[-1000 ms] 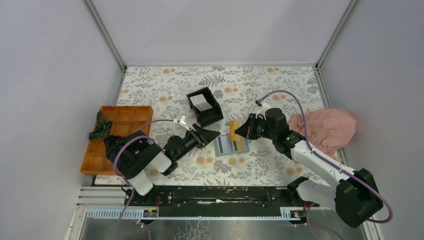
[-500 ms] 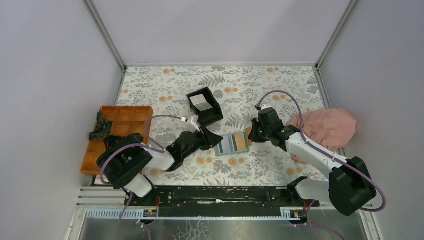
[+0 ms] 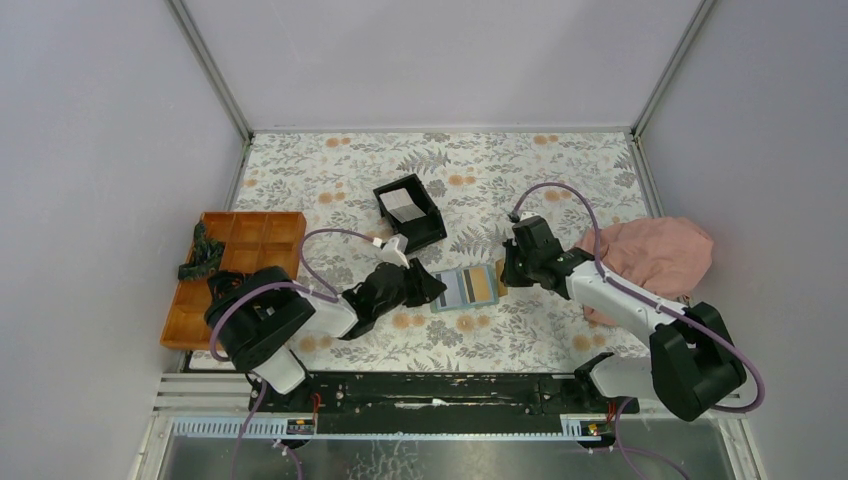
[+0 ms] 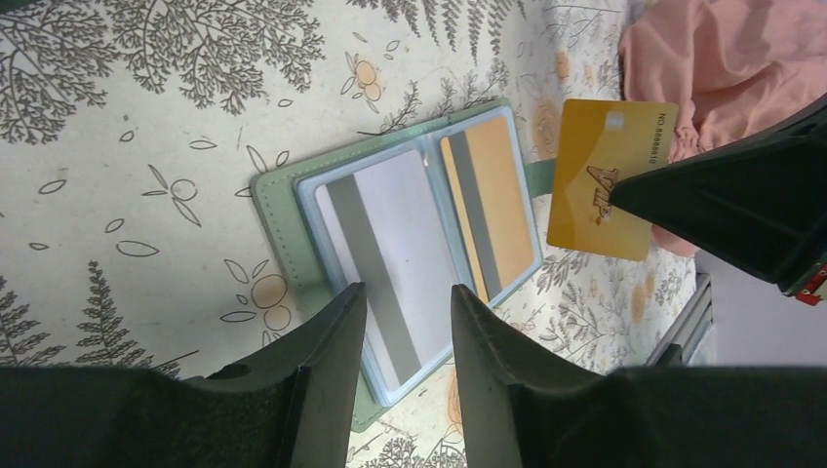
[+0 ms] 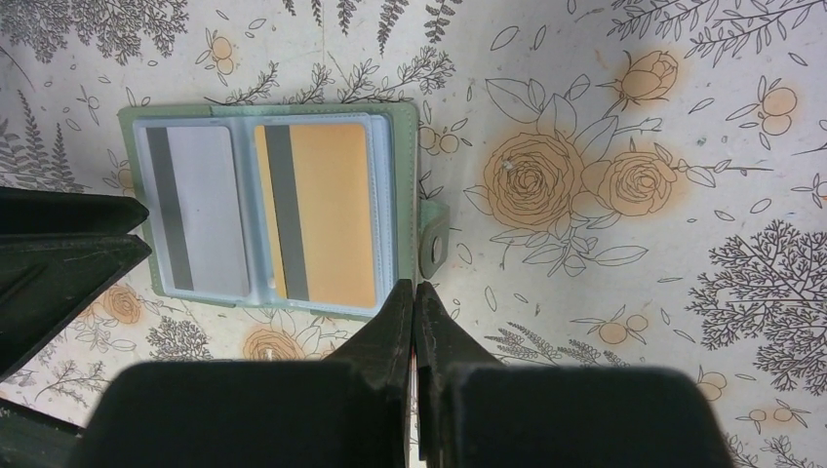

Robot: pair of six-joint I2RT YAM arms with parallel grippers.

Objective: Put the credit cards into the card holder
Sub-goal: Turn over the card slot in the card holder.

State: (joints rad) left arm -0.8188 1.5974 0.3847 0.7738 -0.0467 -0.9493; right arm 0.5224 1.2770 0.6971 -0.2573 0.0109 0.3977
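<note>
The sage-green card holder (image 3: 466, 288) lies open on the floral table. Its left pocket holds a grey-white card (image 4: 385, 249) and its right pocket an orange card (image 4: 497, 205). My left gripper (image 4: 408, 297) is open and empty, its jaws over the holder's left page (image 3: 432, 290). My right gripper (image 3: 503, 272) is shut on a yellow-orange card (image 4: 610, 175), held on edge just beyond the holder's right edge, by its strap (image 5: 434, 249). The card shows its gold face plainly in the left wrist view. Another grey-white card (image 3: 402, 203) lies in the black box.
A black open-top box (image 3: 432, 226) stands behind the holder. An orange compartment tray (image 3: 235, 270) with a dark green item (image 3: 202, 252) sits at the left. A pink cloth (image 3: 655, 255) lies bunched at the right wall.
My right gripper swung round and came down to the holder's right edge with the yellow-orange card. My left gripper came down onto the holder's left side.
</note>
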